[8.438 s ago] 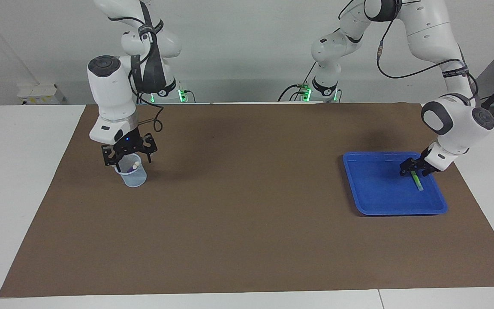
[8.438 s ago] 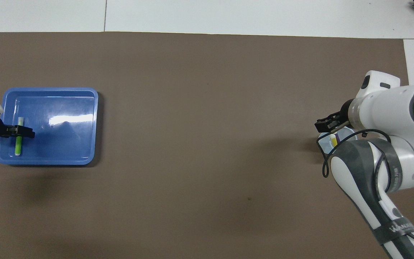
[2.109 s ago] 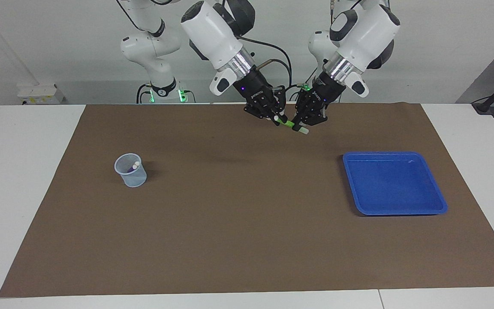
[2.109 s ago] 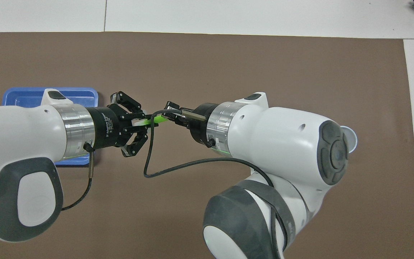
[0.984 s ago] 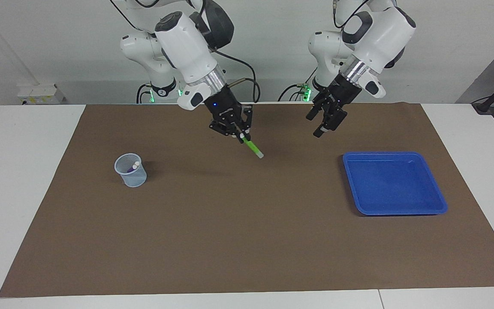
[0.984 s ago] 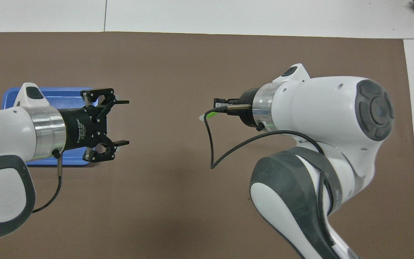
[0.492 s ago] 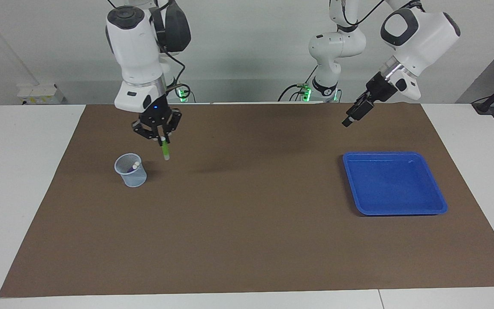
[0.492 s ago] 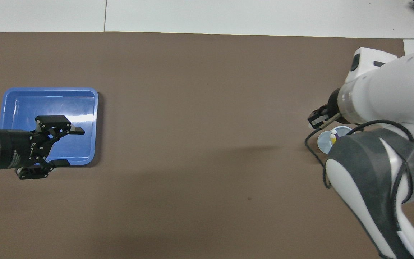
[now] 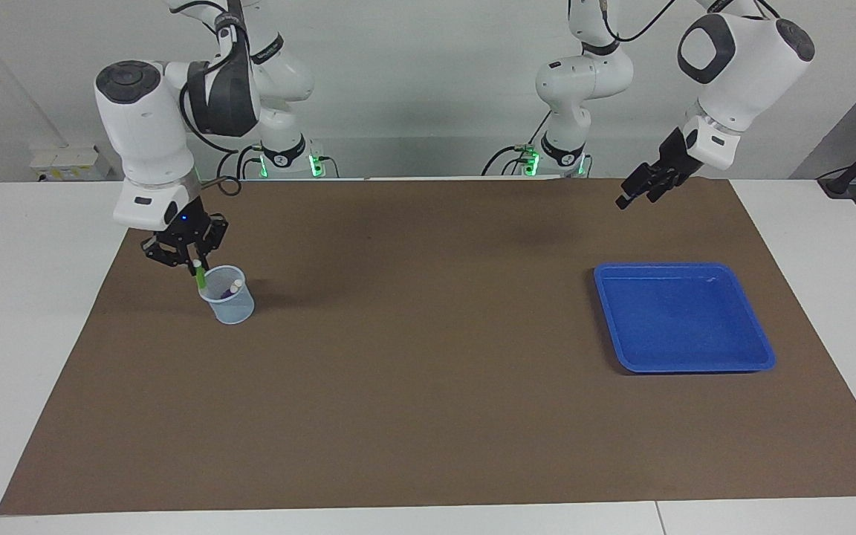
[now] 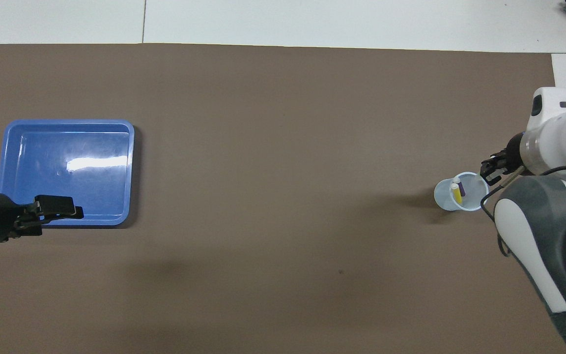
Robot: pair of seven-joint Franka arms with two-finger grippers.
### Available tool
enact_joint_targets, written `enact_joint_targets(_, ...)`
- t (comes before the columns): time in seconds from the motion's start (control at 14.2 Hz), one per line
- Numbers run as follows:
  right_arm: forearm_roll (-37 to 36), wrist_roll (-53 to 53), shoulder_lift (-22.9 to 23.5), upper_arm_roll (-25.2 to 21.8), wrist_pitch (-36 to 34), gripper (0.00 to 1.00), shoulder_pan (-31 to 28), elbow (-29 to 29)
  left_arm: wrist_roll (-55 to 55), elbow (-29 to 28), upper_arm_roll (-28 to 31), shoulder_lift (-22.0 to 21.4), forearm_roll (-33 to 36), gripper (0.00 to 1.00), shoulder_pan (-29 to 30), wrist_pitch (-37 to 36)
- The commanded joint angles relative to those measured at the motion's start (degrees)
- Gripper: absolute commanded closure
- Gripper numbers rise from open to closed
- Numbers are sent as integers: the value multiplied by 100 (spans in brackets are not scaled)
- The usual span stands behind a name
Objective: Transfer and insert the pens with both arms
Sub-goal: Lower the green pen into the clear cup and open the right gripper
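My right gripper (image 9: 194, 261) is shut on the green pen (image 9: 200, 279). It holds the pen nearly upright, with the lower tip at the rim of the clear cup (image 9: 227, 297). In the overhead view the right gripper (image 10: 492, 168) hangs over the cup's edge (image 10: 441, 194), and the green pen is hidden there. The yellow pen (image 10: 456, 193) and the purple pen (image 10: 462, 189) stand in the cup. My left gripper (image 9: 637, 192) is open and empty. It is up in the air by the edge of the blue tray (image 9: 684, 316) that is nearer to the robots.
The blue tray (image 10: 67, 147) holds nothing and sits toward the left arm's end of the brown mat (image 9: 428, 371). White table surface (image 9: 34, 297) borders the mat on all sides but the robots' side.
My right gripper has taken the green pen from my left gripper and carried it to the cup's rim. My left gripper has risen from the blue tray and is open.
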Motion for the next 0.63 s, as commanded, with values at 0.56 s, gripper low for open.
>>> enact_joint_targets(0.56, 633, 282, -154, 54, 874, 100, -490, -1196, 1427, 441, -40, 159, 916, 0, 81, -38)
